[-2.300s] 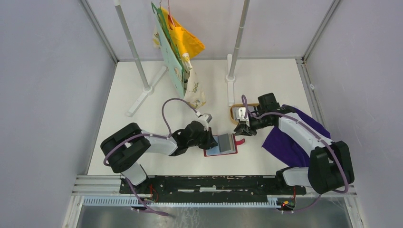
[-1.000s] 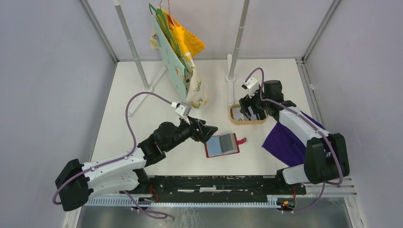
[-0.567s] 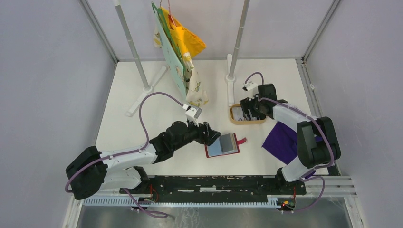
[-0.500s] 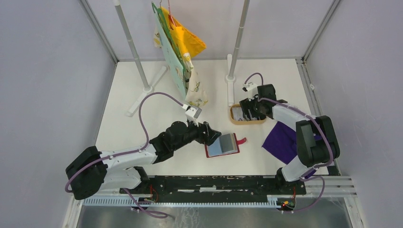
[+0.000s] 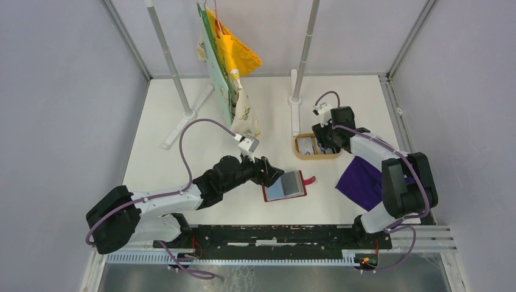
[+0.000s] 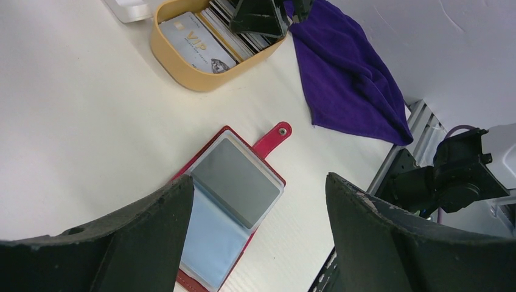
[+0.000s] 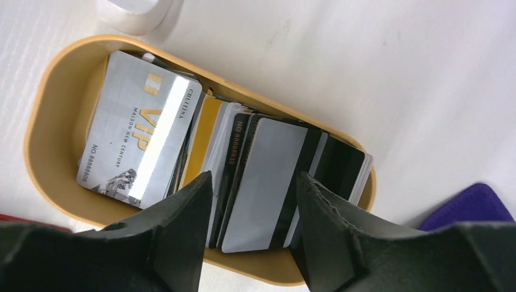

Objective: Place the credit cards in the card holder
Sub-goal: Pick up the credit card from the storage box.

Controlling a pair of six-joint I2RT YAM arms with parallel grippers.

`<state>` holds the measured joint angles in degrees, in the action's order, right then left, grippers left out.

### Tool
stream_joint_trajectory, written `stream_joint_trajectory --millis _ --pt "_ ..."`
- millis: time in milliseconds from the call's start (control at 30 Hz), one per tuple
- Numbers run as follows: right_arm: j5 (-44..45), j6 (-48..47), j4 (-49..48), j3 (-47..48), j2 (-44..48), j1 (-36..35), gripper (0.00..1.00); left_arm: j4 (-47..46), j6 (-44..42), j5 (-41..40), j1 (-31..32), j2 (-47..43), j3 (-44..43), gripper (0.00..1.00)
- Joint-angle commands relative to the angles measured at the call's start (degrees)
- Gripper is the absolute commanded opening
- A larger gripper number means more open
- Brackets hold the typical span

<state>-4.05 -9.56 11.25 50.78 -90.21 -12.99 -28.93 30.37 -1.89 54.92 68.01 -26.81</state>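
Observation:
The dark-red card holder [image 5: 292, 185] lies open on the white table, snap tab to the right; its clear sleeves show a grey card [image 6: 238, 181] and a pale blue page. My left gripper [image 5: 275, 174] hovers open over the holder's left edge [image 6: 260, 182], holding nothing. The credit cards [image 7: 268, 182] sit stacked in an oval wooden tray [image 5: 316, 157], a silver VIP card [image 7: 137, 152] at its left end. My right gripper [image 5: 320, 145] points down into the tray, its jaws [image 7: 252, 179] open over the leaning cards, which reach under both fingers.
A purple cloth [image 5: 365, 182] lies right of the tray. Two stand poles [image 5: 176, 79] rise at the back with green and yellow bags [image 5: 228, 67] hanging between them. Cage walls close in on three sides.
The left arm has risen straight up over the holder and now holds still. The right gripper has settled lower over the tray and its jaws have opened wider over the cards.

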Motion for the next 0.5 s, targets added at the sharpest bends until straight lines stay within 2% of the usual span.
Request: stream_joint_trajectory --millis 0,233,467 --pt "2.6 -0.9 -1.6 0.4 4.1 0.2 0.58 -3.9 -0.4 0.8 -0.3 0.6 -0.2 0.84" --pt "1.9 -1.1 -1.4 0.3 4.4 1.1 0.57 -3.8 -0.1 1.2 -0.3 0.6 -0.4 0.84" --pt "-4.7 -0.5 -1.4 -0.3 3.0 1.3 0.59 -4.1 0.3 1.5 -0.3 0.5 -0.1 0.84"
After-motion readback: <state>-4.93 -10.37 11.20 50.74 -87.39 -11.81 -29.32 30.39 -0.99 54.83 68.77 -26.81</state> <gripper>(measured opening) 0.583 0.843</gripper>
